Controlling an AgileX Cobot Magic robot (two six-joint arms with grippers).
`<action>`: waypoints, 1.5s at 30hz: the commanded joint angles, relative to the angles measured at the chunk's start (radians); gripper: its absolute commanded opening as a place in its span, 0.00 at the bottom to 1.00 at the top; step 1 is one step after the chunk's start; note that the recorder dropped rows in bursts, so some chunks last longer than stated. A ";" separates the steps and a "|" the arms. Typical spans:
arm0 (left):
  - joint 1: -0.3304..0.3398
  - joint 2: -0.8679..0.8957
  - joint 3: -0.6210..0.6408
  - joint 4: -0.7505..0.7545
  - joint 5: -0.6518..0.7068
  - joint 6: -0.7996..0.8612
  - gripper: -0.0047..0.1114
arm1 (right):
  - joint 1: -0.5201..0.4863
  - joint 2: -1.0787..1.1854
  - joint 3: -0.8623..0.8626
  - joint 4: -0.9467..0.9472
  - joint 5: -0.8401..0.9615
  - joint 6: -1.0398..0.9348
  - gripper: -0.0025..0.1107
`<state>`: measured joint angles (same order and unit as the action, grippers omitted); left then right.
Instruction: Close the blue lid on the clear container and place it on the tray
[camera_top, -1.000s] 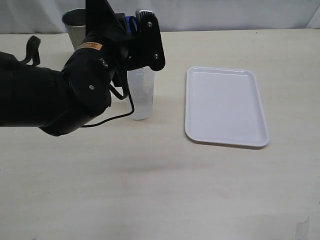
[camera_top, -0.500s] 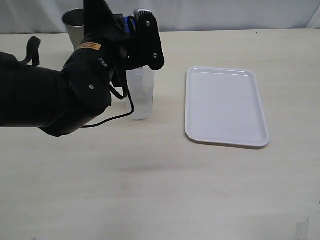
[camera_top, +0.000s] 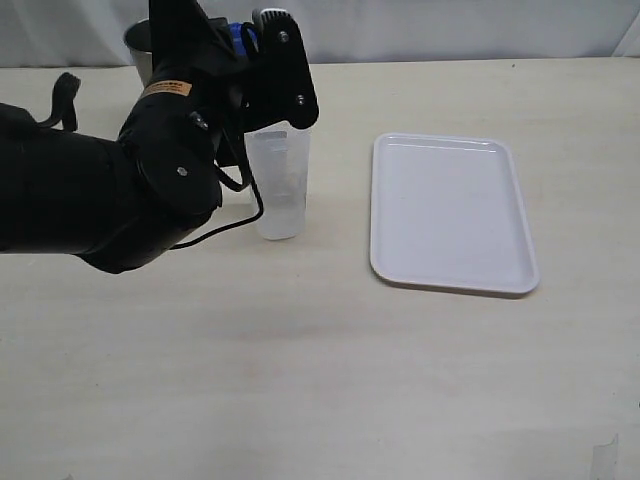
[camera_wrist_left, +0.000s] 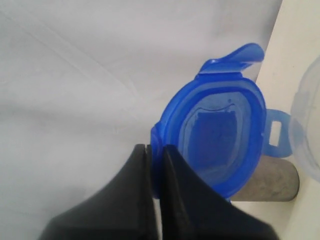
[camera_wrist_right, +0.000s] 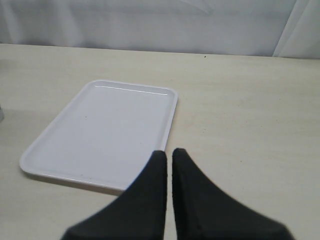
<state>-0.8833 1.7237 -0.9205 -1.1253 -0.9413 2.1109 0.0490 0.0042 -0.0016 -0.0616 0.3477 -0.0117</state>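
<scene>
Blue lid (camera_wrist_left: 220, 140) off upright clear container (camera_top: 280, 190)

Container (camera_top: 280, 190) left of tray (camera_top: 450, 215) (apart)

Lab-style test setup: beige table (camera_top: 320, 380), white curtain backdrop (camera_top: 450, 25).

**Left pincer clamped, right pincer closed**

The left arm (camera_top: 100, 200) extended in from the left of the exterior view, with its wrist raised and angled upward. The left pincer (camera_wrist_left: 154, 148) was pinched on the rim of the blue lid (camera_wrist_left: 220, 135), which stood on edge. The right pincer (camera_wrist_right: 169, 152) was closed tip to tip, gripping nothing and pointing nearly level.
</scene>
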 joint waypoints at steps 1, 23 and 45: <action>-0.001 -0.008 -0.001 0.040 0.002 0.032 0.04 | -0.003 -0.004 0.002 0.001 -0.001 0.004 0.06; -0.001 -0.008 -0.001 0.111 0.155 0.032 0.04 | -0.003 -0.004 0.002 0.001 -0.001 0.004 0.06; -0.001 -0.008 0.000 0.021 0.235 0.032 0.04 | -0.003 -0.004 0.002 0.001 -0.001 0.004 0.06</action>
<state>-0.8833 1.7237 -0.9205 -1.0848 -0.7130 2.1109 0.0490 0.0042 -0.0016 -0.0616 0.3477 -0.0117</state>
